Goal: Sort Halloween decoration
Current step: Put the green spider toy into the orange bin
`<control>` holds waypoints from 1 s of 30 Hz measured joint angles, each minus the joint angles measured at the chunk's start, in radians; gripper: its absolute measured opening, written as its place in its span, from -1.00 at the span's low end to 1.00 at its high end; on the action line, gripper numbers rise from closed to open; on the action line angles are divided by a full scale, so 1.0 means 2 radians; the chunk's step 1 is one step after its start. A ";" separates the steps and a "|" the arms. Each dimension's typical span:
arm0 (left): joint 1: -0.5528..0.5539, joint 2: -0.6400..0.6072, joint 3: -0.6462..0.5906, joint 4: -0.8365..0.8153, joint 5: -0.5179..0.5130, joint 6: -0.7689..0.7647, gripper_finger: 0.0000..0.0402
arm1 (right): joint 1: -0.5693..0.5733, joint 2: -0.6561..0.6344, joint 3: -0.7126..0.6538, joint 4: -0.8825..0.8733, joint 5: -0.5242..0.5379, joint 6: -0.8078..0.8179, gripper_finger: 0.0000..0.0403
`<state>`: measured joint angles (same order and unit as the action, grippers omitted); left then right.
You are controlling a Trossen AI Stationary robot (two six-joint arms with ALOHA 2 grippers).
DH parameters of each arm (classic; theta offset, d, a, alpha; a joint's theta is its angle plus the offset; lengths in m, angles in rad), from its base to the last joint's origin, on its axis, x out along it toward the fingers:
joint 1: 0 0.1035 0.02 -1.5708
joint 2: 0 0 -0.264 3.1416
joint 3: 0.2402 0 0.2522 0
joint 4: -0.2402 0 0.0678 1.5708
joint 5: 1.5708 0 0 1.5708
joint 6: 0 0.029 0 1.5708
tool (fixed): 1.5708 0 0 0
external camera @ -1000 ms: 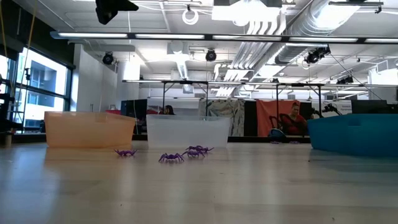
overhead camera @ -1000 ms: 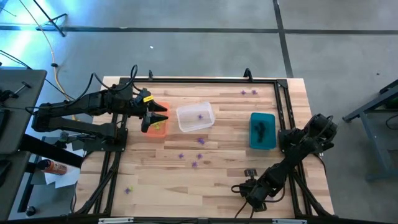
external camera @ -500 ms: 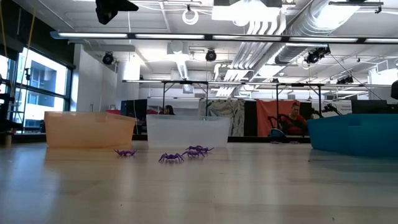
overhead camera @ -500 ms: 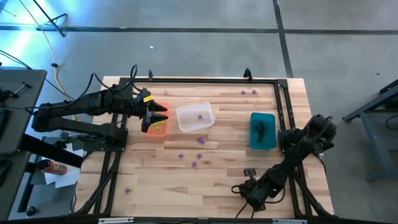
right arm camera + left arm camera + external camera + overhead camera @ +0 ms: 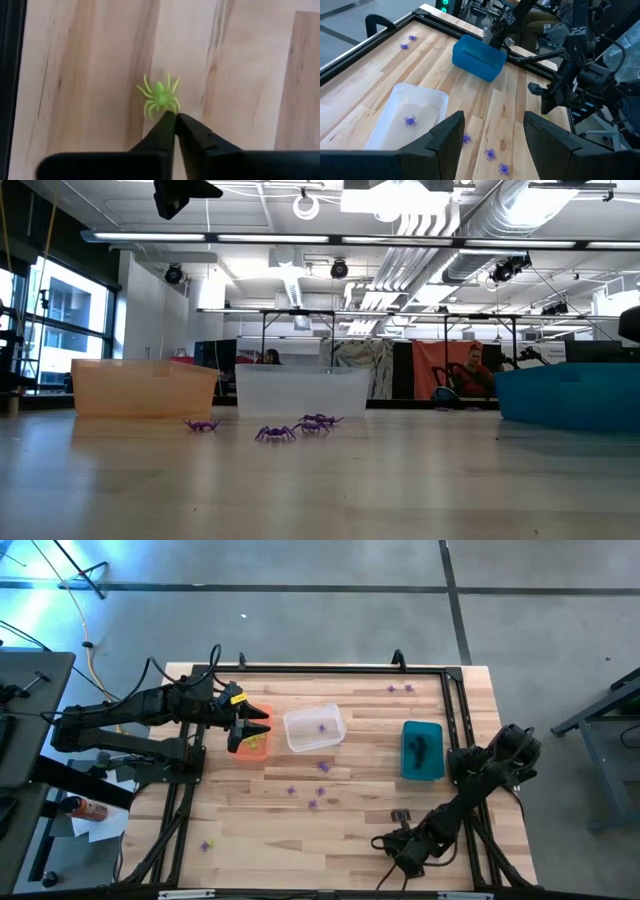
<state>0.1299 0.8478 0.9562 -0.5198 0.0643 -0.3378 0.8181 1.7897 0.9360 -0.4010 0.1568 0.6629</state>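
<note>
A yellow-green spider (image 5: 160, 95) lies flat on the wooden table, just past the tips of my right gripper (image 5: 174, 118). That gripper (image 5: 398, 846) is down near the table's front edge, its fingers drawn together, and it hides this spider in the high view. My left gripper (image 5: 255, 726) hangs open over the orange bin (image 5: 250, 743), which has yellow-green pieces in it. Its fingers (image 5: 445, 137) have nothing between them. Purple spiders (image 5: 313, 803) lie loose on the table's middle (image 5: 275, 433). Another yellow-green one (image 5: 207, 845) lies at the front left. My right gripper comes down steeply from above, and its fingertips (image 5: 167, 120) meet the yellow-green spider's nearest legs (image 5: 171, 107). Whether a leg is caught between the fingers I cannot tell. The spider's body lies flat on the wood beyond the tips.
The clear bin (image 5: 314, 728) holds one purple spider (image 5: 410, 120). The teal bin (image 5: 422, 750) at the right holds black pieces. Two purple spiders (image 5: 400, 689) lie at the far edge. A black frame (image 5: 455, 740) borders the table. People show in the room behind (image 5: 470, 370).
</note>
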 joint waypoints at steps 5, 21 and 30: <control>0.000 0.000 0.000 0.000 0.000 0.000 -0.05 | -0.006 0.000 0.000 -0.006 -0.010 0.006 -0.97; 0.000 0.000 0.000 0.000 0.000 0.013 -0.05 | -0.011 -0.114 -0.003 -0.224 0.038 0.060 -1.00; 0.000 0.000 0.000 0.000 0.000 0.016 -0.05 | -0.012 -0.213 -0.002 -0.349 0.101 0.155 -1.00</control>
<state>0.1300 0.8482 0.9562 -0.5190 0.0639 -0.3060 0.7948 1.3638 0.9318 -1.0985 0.3587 0.9737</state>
